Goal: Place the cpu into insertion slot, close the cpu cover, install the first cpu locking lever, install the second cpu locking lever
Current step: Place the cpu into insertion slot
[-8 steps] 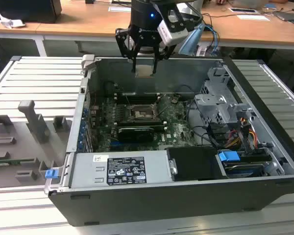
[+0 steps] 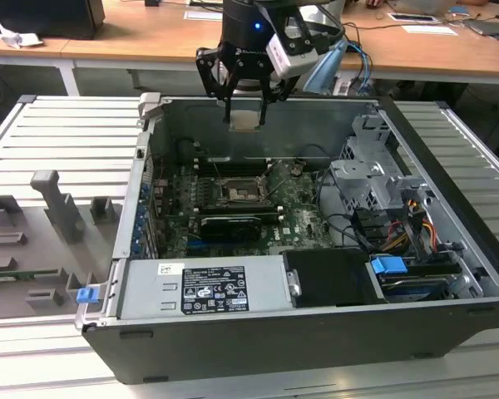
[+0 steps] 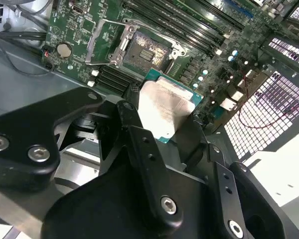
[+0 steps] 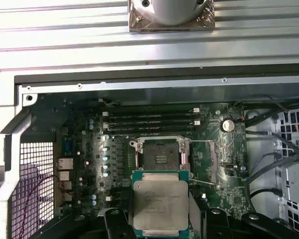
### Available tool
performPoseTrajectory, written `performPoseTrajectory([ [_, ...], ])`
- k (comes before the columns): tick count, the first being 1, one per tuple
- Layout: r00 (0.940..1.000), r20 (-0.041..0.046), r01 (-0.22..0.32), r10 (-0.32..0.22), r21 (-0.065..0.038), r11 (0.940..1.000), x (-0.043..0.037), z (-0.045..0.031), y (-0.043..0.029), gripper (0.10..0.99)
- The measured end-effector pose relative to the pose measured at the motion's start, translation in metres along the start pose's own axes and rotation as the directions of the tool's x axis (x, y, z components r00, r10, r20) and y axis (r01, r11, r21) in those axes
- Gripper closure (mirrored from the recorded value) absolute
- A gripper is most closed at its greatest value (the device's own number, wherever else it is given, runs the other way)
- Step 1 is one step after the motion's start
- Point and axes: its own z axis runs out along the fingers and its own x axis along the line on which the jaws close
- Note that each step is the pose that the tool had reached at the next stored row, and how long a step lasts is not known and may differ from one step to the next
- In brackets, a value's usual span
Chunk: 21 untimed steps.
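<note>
one pincer [image 2: 246,117] grips the cpu [image 4: 159,204] above the open insertion slot [image 4: 159,155].

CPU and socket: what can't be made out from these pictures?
Cpu: first wrist view, one edge cut off by the picture border; second wrist view, the hand covers two edges.
Its contact side: turned away from both wrist cameras.
Socket: pins too small in every view.
</note>
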Motion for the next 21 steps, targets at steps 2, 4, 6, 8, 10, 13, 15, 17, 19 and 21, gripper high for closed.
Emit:
performPoseTrajectory([
  [2, 1.0000, 0.0007, -0.008, 0.008, 0.000, 1.0000, 0.0000, 0.0000, 0.0000, 0.553],
  [4, 0.9999, 0.0014, -0.016, 0.016, 0.000, 0.9999, 0.0000, 0.0000, 0.0000, 0.553],
  [6, 0.9997, 0.0020, -0.023, 0.023, 0.000, 0.9997, 0.0000, 0.0000, 0.0000, 0.553],
  [8, 0.9995, 0.0029, -0.032, 0.032, -0.001, 0.9995, 0.0000, 0.0000, 0.0000, 0.553],
  [10, 0.9992, 0.0036, -0.039, 0.039, -0.001, 0.9992, 0.0000, 0.0000, 0.0000, 0.553],
  [13, 0.9984, 0.0050, -0.056, 0.056, -0.001, 0.9984, 0.0000, 0.0000, 0.0000, 0.553],
  [15, 0.9980, 0.0057, -0.063, 0.063, -0.001, 0.9980, 0.0000, 0.0000, 0.0000, 0.553],
  [17, 0.9975, 0.0062, -0.070, 0.070, -0.002, 0.9976, 0.0000, 0.0000, 0.0000, 0.553],
  [19, 0.9969, 0.0069, -0.078, 0.078, -0.002, 0.9970, 0.0000, 0.0000, 0.0000, 0.553],
  [21, 0.9959, 0.0080, -0.090, 0.090, -0.002, 0.9959, 0.0000, 0.0000, 0.0000, 0.553],
])
